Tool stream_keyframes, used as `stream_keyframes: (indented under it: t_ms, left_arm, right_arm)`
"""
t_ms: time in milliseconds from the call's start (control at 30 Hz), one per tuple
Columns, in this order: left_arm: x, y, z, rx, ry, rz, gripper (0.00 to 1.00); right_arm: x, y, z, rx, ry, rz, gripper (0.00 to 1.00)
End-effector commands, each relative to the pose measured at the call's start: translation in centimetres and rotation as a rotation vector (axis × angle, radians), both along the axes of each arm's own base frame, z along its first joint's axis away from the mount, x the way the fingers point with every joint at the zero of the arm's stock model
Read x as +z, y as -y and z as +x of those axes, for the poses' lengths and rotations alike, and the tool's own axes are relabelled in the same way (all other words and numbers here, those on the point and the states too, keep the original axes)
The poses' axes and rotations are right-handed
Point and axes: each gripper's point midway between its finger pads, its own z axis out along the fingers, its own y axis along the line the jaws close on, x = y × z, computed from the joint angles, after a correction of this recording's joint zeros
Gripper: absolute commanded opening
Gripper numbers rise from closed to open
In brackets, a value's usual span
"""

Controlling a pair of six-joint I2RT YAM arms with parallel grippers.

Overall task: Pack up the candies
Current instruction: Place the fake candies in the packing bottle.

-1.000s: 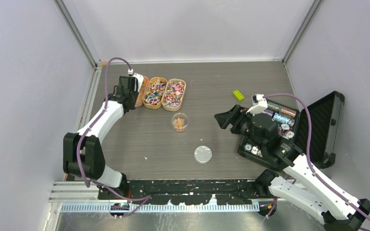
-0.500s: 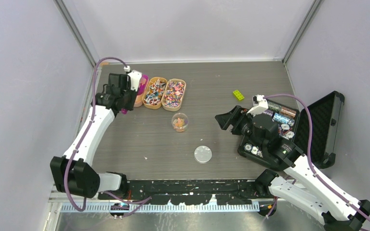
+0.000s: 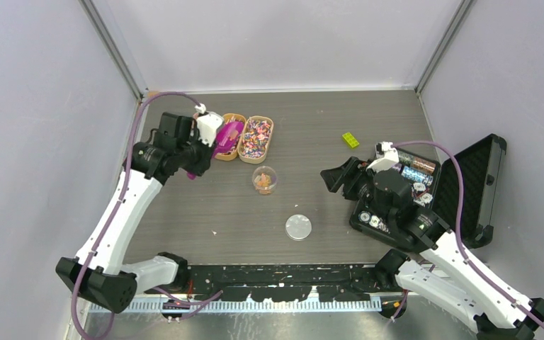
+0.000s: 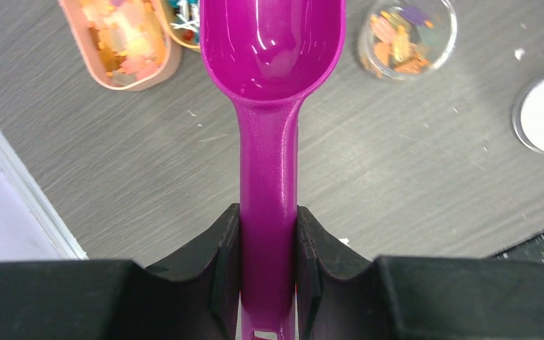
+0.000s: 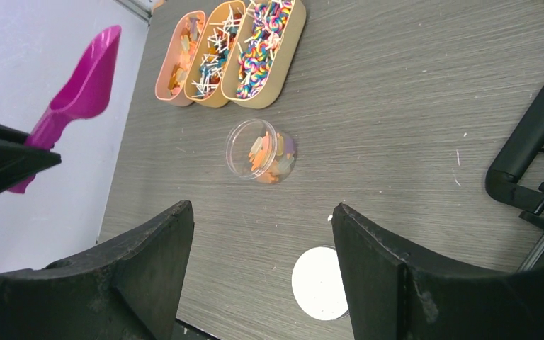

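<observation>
Tiny wrapped candies (image 5: pixel 258 49) lie jumbled, no shared axis, in three oval tan plastic trays (image 5: pixel 294 39) at far left of the grey wood-grain surface (image 3: pixel 312 127). More candies, mostly orange, sit in a small clear round jar (image 5: pixel 235 152) nearer the middle. Left claw (image 4: pixel 268 248) is pinched on the handle of a glossy magenta plastic scoop (image 4: pixel 269 106). The scoop's long axis runs straight out from the claw, empty bowl up, pointing over the trays. Bowl tip is cut off in left wrist view. In top view, claw and scoop mostly hide two trays. Right claw (image 5: pixel 261 209) is spread wide, holding nothing. Flat white round lid (image 5: pixel 320 283) lies near the jar, apart.
</observation>
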Motion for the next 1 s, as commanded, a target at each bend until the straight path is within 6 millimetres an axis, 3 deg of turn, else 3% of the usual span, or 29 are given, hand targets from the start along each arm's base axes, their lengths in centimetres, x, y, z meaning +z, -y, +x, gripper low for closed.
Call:
stream_keyframes:
  t_ms: [0,267,967]
  left_arm:
    - [1.1,1.4,-3.2,-0.106,-0.042,0.025,0.00]
    - [-0.2,3.7,-5.4,-0.218,-0.137,0.111,0.00]
    - [-4.2,6.1,-6.4,-0.249,-0.460,0.462,0.00]
  right_arm:
    - [1.5,1.0,0.0,-0.035,0.049,0.001,0.76]
    - [1.4,1.7,-0.3,-0.055,0.057,-0.001,0.76]
    - [1.6,2.7,-0.5,-0.073,0.088,-0.029,0.76]
